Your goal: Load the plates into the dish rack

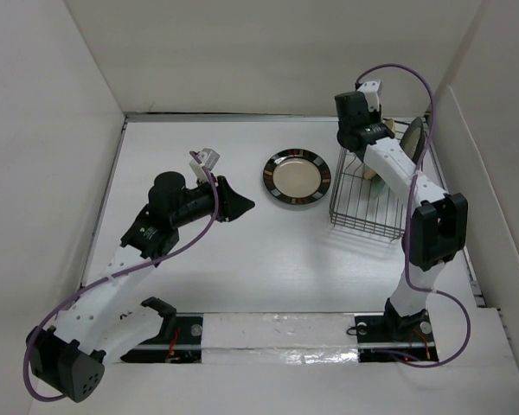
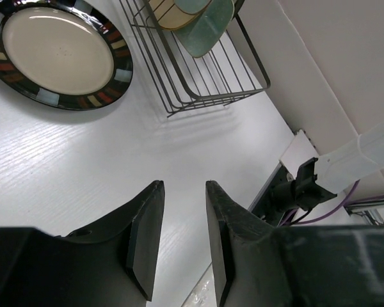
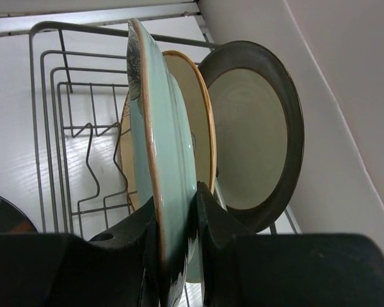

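Observation:
The black wire dish rack (image 1: 369, 201) stands at the right of the table. My right gripper (image 3: 176, 192) is shut on the edge of a pale green plate (image 3: 169, 134) held upright over the rack (image 3: 51, 128). Behind it stand a tan plate (image 3: 203, 121) and a grey-brown-rimmed cream plate (image 3: 253, 128). The black-rimmed cream plate (image 1: 297, 177) lies flat on the table left of the rack. My left gripper (image 1: 238, 205) is open and empty, left of that plate (image 2: 57, 54) and apart from it. Its jaws (image 2: 184, 187) hang over bare table.
White walls enclose the table on three sides, and the right wall runs close beside the rack. The right arm's base (image 2: 301, 185) and purple cable sit at the near edge. A taped strip (image 1: 277, 333) runs between the two bases.

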{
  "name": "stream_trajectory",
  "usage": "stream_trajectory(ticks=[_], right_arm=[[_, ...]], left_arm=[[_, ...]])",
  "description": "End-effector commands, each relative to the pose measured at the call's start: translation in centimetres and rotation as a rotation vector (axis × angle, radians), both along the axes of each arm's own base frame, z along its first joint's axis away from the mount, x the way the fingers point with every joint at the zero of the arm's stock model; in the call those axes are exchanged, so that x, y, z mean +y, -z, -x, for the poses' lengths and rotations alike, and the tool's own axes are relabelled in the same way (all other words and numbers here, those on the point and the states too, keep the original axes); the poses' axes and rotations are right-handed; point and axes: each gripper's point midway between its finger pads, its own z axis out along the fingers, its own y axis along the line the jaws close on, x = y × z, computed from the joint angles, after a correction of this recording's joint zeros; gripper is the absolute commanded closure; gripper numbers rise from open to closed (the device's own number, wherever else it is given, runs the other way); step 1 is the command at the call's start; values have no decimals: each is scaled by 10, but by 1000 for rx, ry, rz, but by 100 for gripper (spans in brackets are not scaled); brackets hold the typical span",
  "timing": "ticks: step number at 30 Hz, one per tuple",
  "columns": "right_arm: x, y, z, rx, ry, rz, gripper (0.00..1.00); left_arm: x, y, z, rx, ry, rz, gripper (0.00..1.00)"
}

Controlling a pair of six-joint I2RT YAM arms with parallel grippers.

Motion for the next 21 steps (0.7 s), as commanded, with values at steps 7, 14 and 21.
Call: stream_trajectory(ticks=[7,14,21], right_arm=[[-12,-4,-18,-153,6,-149,100],[-9,47,-27,-163,-23,-285,100],[-9,72,-25,-197,-8,-391,83]], left_arm=[[1,-21,-8,-72,-31,10,62],[7,-16,-18,-72,-96,-7,42],[6,8,-32,-10,-131,-46,41]])
